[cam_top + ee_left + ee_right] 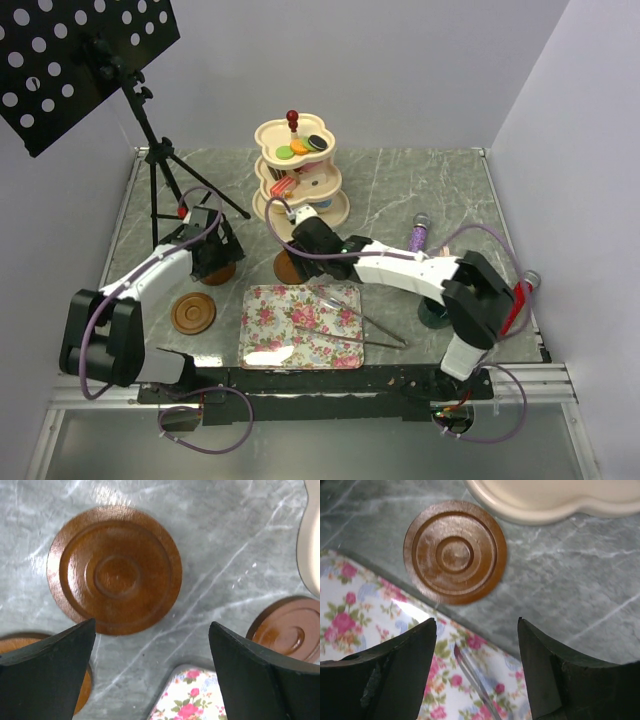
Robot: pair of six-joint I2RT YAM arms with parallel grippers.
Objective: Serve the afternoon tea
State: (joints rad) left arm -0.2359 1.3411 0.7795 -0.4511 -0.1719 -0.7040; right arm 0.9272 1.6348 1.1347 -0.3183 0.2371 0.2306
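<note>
Grey marble-effect table (pixel 440 190), seen from above the two arm bases: nearest lies a floral tray (pixel 290 335), with metal tongs (pixel 352 322) on it, their long axis running left to right and tilted slightly towards the near right. Left of the tray, a brown near saucer (pixel 193 313) sits flat and face up.

Just beyond, each arm hangs over a saucer of its own. The left gripper (pixel 152 630) hovers with its fingers (pixel 47 675) spread wide and holding nothing, the left saucer (pixel 115 570) on the table below and just ahead of the tips. The right gripper (pixel 476 625) is likewise splayed and empty above the tray's far edge, the middle saucer (pixel 455 552) lying just off that edge. Being round, the saucers have no long axis; all three rest flat, ringed faces up. The poses look like lining up to lift a saucer by its rim, probably to lay out places for serving.

Farther back stands the cream three-tier stand (pixel 300 205), upright, its axis vertical, with macarons (pixel 303 147) on the top tier. A purple microphone (pixel 419 236) lies to its right, pointing near to far. A black music stand (pixel 70 55) fills the far left.
</note>
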